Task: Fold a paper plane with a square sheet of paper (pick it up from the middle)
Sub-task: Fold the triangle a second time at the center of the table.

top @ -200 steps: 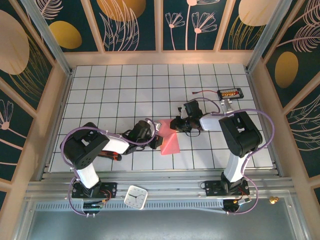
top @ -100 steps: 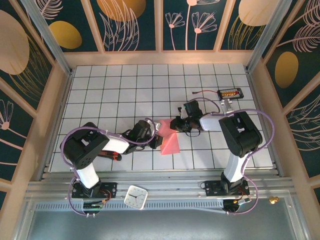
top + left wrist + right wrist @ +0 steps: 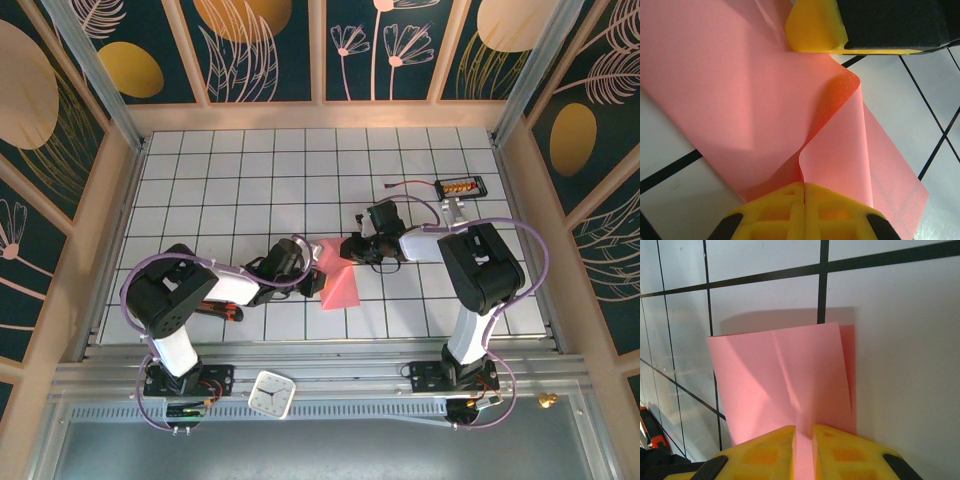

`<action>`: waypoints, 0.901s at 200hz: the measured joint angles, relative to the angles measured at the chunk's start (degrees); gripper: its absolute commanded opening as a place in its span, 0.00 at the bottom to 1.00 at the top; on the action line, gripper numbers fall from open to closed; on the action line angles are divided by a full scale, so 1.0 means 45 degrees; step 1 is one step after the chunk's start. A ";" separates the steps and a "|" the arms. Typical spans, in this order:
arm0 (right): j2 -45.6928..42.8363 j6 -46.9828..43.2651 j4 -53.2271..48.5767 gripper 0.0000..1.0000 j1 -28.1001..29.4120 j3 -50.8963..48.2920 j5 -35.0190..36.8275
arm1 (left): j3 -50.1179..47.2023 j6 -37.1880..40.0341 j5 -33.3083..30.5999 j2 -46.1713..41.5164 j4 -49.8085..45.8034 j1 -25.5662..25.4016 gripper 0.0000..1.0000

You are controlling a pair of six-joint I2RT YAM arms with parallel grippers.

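**Bench** (image 3: 250, 170): white gridded top, with both arms reaching in toward its middle. The left arm (image 3: 215, 288) lies low over the near tiles, and the right arm (image 3: 480, 265) bends in from the other side.

**Square sheet of paper** (image 3: 340, 288): salmon pink, partly folded, not yet a plane. It sits between the two claws and touches both. We judge that its long axis runs far to near, across the line joining the claws.

**Left claw** (image 3: 804, 187): the jaws are pressed fully together, pinching one edge of the sheet.

**Right claw** (image 3: 804, 435): the jaws are almost together, with the sheet not gripped between them. One of its fingers (image 3: 815, 27) appears in the left wrist view, straight ahead of the left claw.

**Hump** (image 3: 840, 95): ahead of the left claw the paper lifts and curls over loosely. Ahead of the right claw it lies doubled, the top layer falling a little short of the lower one along one side.

**Relation that matters:** the sheet lies directly ahead of each claw, and the two face one another over it. Neither arm is nearer, since both are at the sheet. In our judgement the next fold needs one claw to anchor while the other carries its edge across. The hump could set a skewed crease.
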 measured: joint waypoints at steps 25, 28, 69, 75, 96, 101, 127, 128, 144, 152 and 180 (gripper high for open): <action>0.0000 0.0005 -0.0005 0.18 0.0005 0.0005 0.0029 | 0.0063 0.0034 0.0087 0.0044 -0.0078 0.0005 0.00; 0.0000 0.0005 -0.0005 0.18 0.0010 0.0005 0.0034 | 0.0073 0.0034 0.0097 0.0044 -0.0087 0.0005 0.00; 0.0000 0.0000 -0.0005 0.18 0.0024 0.0024 0.0092 | 0.0180 0.0039 0.0180 0.0068 -0.0277 0.0029 0.00; 0.0000 0.0000 -0.0005 0.18 0.0024 0.0024 0.0097 | 0.0189 0.0039 0.0194 0.0073 -0.0301 0.0044 0.00; 0.0000 0.0000 -0.0005 0.18 0.0044 0.0029 0.0131 | 0.0233 0.0044 0.0238 0.0092 -0.0359 0.0049 0.00; 0.0000 0.0000 -0.0010 0.18 0.0044 0.0034 0.0136 | 0.0238 0.0044 0.0243 0.0102 -0.0369 0.0049 0.00; 0.0000 -0.0044 -0.0005 0.18 0.0044 0.0058 0.0189 | 0.0364 0.0136 0.0296 0.0155 -0.0500 0.0049 0.00; 0.0000 -0.0049 -0.0005 0.18 0.0044 0.0058 0.0189 | 0.0379 0.0141 0.0306 0.0165 -0.0515 0.0049 0.00; 0.0000 -0.0107 -0.0005 0.18 0.0044 0.0063 0.0219 | 0.0486 0.0170 0.0374 0.0214 -0.0646 0.0068 0.00; 0.0000 -0.0141 -0.0005 0.18 0.0044 0.0063 0.0223 | 0.0505 0.0180 0.0403 0.0219 -0.0680 0.0087 0.00; 0.0000 -0.0151 -0.0005 0.18 0.0044 0.0063 0.0223 | 0.0549 0.0185 0.0427 0.0233 -0.0743 0.0097 0.00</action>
